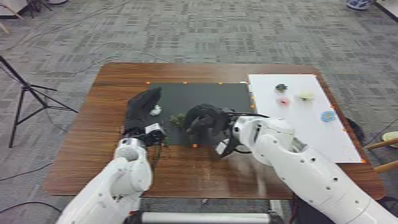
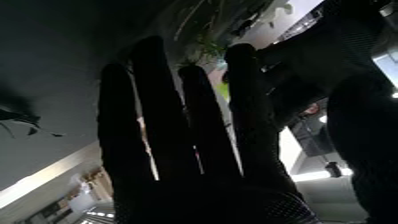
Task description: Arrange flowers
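In the head view my left hand is over the left side of the dark mat, fingers straight. A small white thing lies just right of it. My right hand is over the mat's middle, with a greenish plant at its left side. In the right wrist view the right hand has straight fingers, and thin green leaves show beyond their tips. On the white board are a dark green flower, a pink one, a pale yellow one and a blue one.
The dark mat lies on the brown table, with the white board along its right side. Small orange marks line both. A black tripod stands on the floor at the left, and a wooden chair at the right.
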